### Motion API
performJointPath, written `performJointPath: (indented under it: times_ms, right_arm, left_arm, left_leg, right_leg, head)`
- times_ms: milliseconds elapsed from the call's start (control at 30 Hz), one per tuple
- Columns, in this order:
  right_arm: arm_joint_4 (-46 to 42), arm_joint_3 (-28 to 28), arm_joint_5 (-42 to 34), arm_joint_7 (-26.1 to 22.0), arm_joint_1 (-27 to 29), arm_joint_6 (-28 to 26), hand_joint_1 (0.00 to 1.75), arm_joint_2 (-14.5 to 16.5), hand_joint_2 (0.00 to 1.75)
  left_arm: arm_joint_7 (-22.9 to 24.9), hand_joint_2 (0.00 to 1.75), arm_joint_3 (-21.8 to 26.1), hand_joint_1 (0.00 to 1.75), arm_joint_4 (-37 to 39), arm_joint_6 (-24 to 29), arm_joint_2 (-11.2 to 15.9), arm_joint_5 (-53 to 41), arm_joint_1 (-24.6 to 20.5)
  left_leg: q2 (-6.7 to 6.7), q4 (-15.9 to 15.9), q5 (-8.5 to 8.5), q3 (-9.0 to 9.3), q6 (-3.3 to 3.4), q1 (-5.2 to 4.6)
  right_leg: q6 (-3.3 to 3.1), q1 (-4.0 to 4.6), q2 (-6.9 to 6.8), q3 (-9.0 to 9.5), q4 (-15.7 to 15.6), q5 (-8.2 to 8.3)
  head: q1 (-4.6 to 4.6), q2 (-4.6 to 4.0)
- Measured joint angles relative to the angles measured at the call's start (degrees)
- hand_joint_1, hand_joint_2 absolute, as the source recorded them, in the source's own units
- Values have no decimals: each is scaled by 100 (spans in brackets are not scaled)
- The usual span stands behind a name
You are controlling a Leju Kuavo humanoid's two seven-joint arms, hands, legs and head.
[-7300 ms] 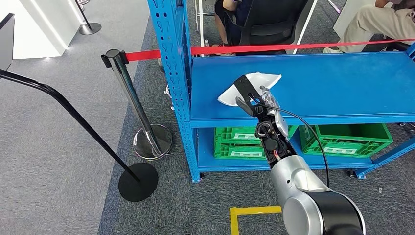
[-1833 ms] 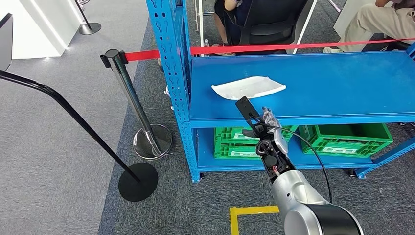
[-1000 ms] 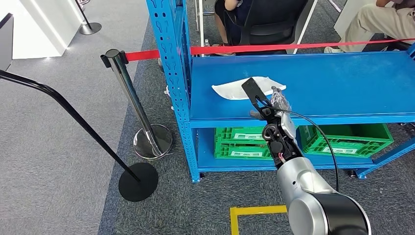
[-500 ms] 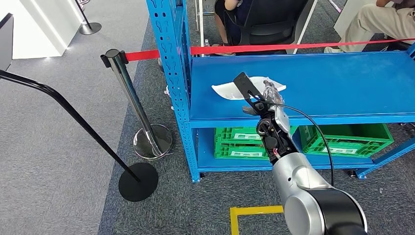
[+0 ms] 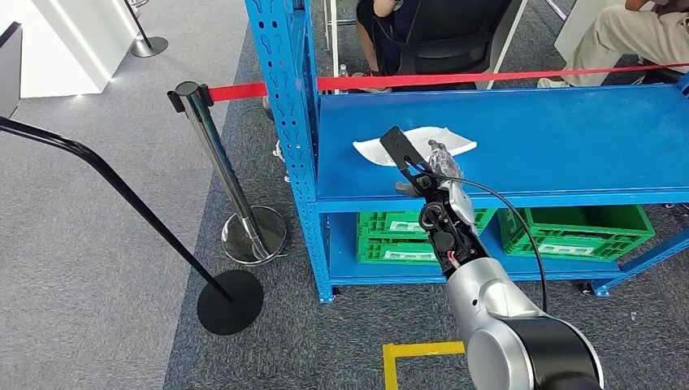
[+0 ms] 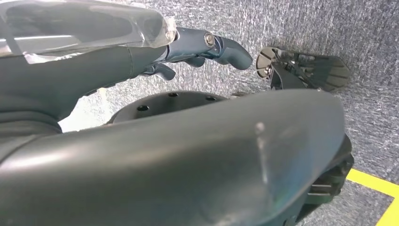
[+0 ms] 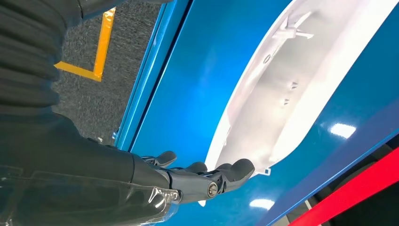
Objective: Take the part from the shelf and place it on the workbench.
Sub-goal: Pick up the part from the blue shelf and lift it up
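The white part (image 5: pixel 414 145), a long shallow curved shell, lies flat on the blue shelf (image 5: pixel 552 138) near its left end. My right hand (image 5: pixel 435 166) reaches over the shelf's front edge, with its fingers stretched toward the part's near edge. In the right wrist view the right hand (image 7: pixel 188 181) holds nothing, and its fingertips (image 7: pixel 240 168) lie at the rim of the white part (image 7: pixel 277 94). I cannot tell whether they touch it. My left hand (image 6: pixel 202 44) hangs over the carpet with its fingers loosely apart and nothing in them.
A chrome stanchion (image 5: pixel 213 146) with a red belt (image 5: pixel 487 79) stands left of the shelf's blue upright (image 5: pixel 288 122). Green crates (image 5: pixel 569 231) sit on the lower shelf. People sit behind the shelf. Yellow tape (image 5: pixel 418 353) marks the carpet, and a black stand base (image 5: pixel 230 301) lies at the left.
My right hand has come down a little at the part. In the last half second it has drawn slightly back and to the left. The part has not moved.
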Motion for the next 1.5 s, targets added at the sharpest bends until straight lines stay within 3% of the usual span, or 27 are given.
performJointPath:
  times_ms: [100,167,233,300,333,367,433,500,633,700,800,833,867,900,967,1033,1133,1200,1233,1300,1333,1367,1400,1433,1500]
  right_arm:
    - [1,0,-6,0,9,-1,0,2,175]
    - [-2,0,-5,-1,8,-4,0,-2,175]
    - [0,0,-5,-1,-8,-8,0,-7,175]
    - [13,0,-6,4,6,-7,0,-18,175]
    - [22,0,-6,9,30,-6,0,-28,175]
    - [31,0,-6,13,50,-5,0,-39,175]
    - [38,0,-5,17,64,-5,0,-50,175]
    - [45,2,-4,18,64,-1,0,-48,175]
    - [50,6,-3,20,90,9,0,-52,175]
    - [46,10,-2,19,79,10,0,-49,175]
    - [44,19,-5,18,66,13,0,-43,175]
    - [44,20,-8,18,65,14,0,-45,175]
    - [44,21,-11,19,65,14,0,-46,175]
    - [44,22,-13,19,64,14,0,-48,175]
    - [46,28,-12,39,64,11,0,-49,175]
    - [55,33,-11,88,72,8,0,-54,175]
    - [52,37,-9,139,91,-1,0,-61,175]
    - [38,38,-5,144,79,-8,0,-72,175]
    - [35,39,-5,145,70,-10,0,-80,175]
    - [46,41,-8,153,77,-10,0,-103,175]
    - [50,42,-9,158,99,-10,0,-117,175]
    - [54,42,-10,163,121,-11,0,-132,175]
    - [55,42,-10,163,134,-13,0,-144,175]
    - [55,42,-10,163,135,-15,0,-151,175]
    - [58,43,-12,160,128,-20,0,-156,175]
  left_arm:
    - [-19,0,-1,0,0,147,8,-142,-5]
    - [-27,0,-3,0,0,191,5,-188,-8]
    - [-34,0,-5,0,0,199,2,-207,-14]
    - [-37,0,-5,0,0,152,3,-189,-22]
    - [-38,0,-4,0,1,113,3,-174,-23]
    - [-38,0,-3,0,2,72,2,-158,-20]
    - [-38,0,-2,0,8,25,2,-141,-13]
    - [-38,0,-2,0,9,-5,15,-127,-20]
    - [-44,0,1,0,12,-128,26,-86,-23]
    - [-46,0,1,0,12,-160,24,-88,-23]
    - [-45,0,-9,0,14,-42,20,-171,-22]
    - [-41,0,-19,0,14,32,19,-219,-19]
    - [-37,0,-33,0,15,97,18,-260,-16]
    - [-33,0,-50,0,15,145,16,-290,-14]
    - [-32,0,-81,0,12,208,27,-329,-11]
    - [-39,0,-103,0,8,247,42,-348,-6]
    - [-55,0,-120,0,5,261,51,-373,-5]
    - [-61,0,-132,0,3,262,48,-379,-13]
    - [-63,0,-139,0,2,260,43,-381,-18]
    - [-65,0,-150,0,5,250,27,-384,-29]
    - [-66,0,-154,0,7,245,20,-387,-31]
    - [-68,0,-158,0,8,242,14,-389,-28]
    - [-69,0,-161,0,8,240,10,-391,-24]
    - [-72,0,-164,0,9,238,8,-394,-21]
    - [-81,0,-169,0,8,235,9,-395,-23]
  left_leg:
    - [4,-38,-8,27,49,-14]
    - [27,-192,24,150,99,17]
    - [53,-308,36,262,142,48]
    - [54,-306,10,283,159,51]
    - [46,-290,-8,286,153,57]
    - [37,-262,-32,289,134,69]
    - [23,-130,-127,278,51,108]
    - [15,87,-265,208,-46,119]
    - [18,220,-419,132,-123,136]
    - [45,515,-554,15,-186,159]
    - [95,1587,-939,-639,-263,202]
    - [101,1809,-944,-841,-258,207]
    - [102,1816,-822,-941,-237,204]
    - [96,1591,-591,-922,-195,191]
    - [37,748,-42,-631,-38,118]
    - [-36,213,235,-390,102,36]
    - [-46,44,244,-255,164,15]
    - [-8,-167,246,-77,187,49]
    - [13,-256,236,6,189,66]
    - [20,-252,185,58,193,63]
    - [16,-225,147,62,186,63]
    - [9,-181,106,63,172,67]
    - [2,-123,59,63,150,75]
    - [-2,-46,1,61,118,86]
    - [-7,149,-128,22,40,89]
  right_leg:
    - [39,-8,6,39,-77,7]
    - [49,18,-17,36,-18,-47]
    - [34,48,-45,-254,546,-296]
    - [41,62,-47,-771,1368,-544]
    - [52,59,-48,-960,1591,-533]
    - [67,49,-51,-1042,1588,-405]
    - [122,5,-71,-887,975,62]
    - [130,-17,-57,-675,442,318]
    - [-63,4,2,-613,397,196]
    - [-124,-13,0,-514,396,159]
    - [-138,-5,-26,-396,396,129]
    - [-135,3,-22,-371,395,107]
    - [-133,15,-11,-343,392,75]
    - [-135,30,3,-309,386,40]
    - [-135,48,30,-225,348,-29]
    - [-109,36,59,-162,279,-70]
    - [-40,8,79,-79,138,-102]
    - [-30,37,26,-102,257,-206]
    - [-34,56,-5,-232,523,-328]
    - [-25,85,-28,-711,1299,-584]
    - [-13,91,-28,-939,1601,-626]
    - [1,91,-30,-1078,1699,-549]
    - [18,85,-35,-1100,1567,-359]
    - [42,70,-43,-1006,1225,-96]
    - [61,54,-48,-795,643,228]
  head:
    - [-2,0]
    - [8,0]
    - [29,0]
    - [42,0]
    - [42,1]
    - [45,1]
    - [46,1]
    - [51,0]
    - [19,0]
    - [5,0]
    - [-8,0]
    - [-11,0]
    - [-9,0]
    - [-9,0]
    - [-2,0]
    - [3,0]
    - [-1,0]
    - [14,1]
    - [27,1]
    - [39,1]
    - [42,0]
    - [45,0]
    - [48,0]
    - [51,0]
    - [57,0]
